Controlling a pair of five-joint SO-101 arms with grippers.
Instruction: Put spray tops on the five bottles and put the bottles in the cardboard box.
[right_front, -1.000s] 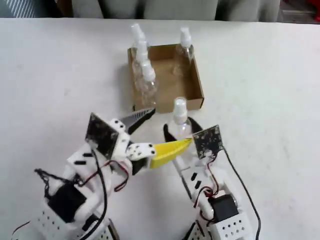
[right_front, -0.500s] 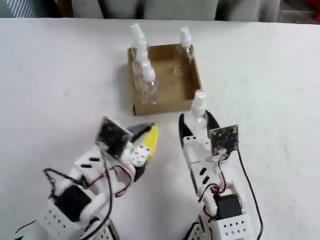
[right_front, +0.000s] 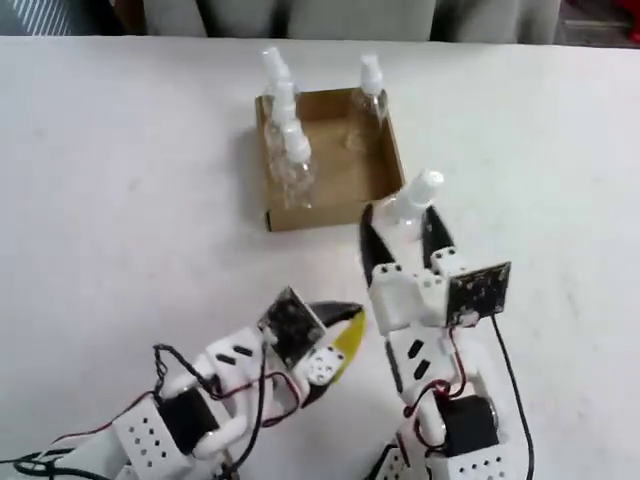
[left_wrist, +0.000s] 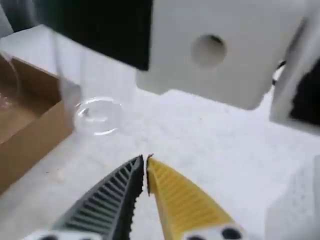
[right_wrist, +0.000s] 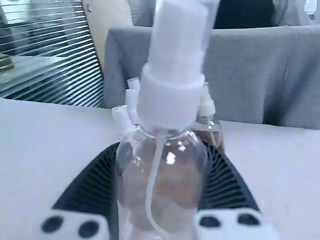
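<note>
On the white table (right_front: 120, 150), the cardboard box (right_front: 335, 215) is seen with four capped bottles (right_front: 297, 165) standing inside. At its corner nearest the arms, a tilted fifth bottle (right_front: 408, 208), spray top (right_front: 428, 183) fitted, is clamped by the right gripper (right_front: 400, 235). The left gripper (right_front: 345, 322) is pinched closed, empty, apart from the box.

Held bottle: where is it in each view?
High: bottle in the right claw, tilted, by the box near corner.
Left wrist: bottle, clear base beside the box wall.
Right wrist: bottle centred in the claw.
Shared landmark: the box, in the high and left wrist views.
</note>
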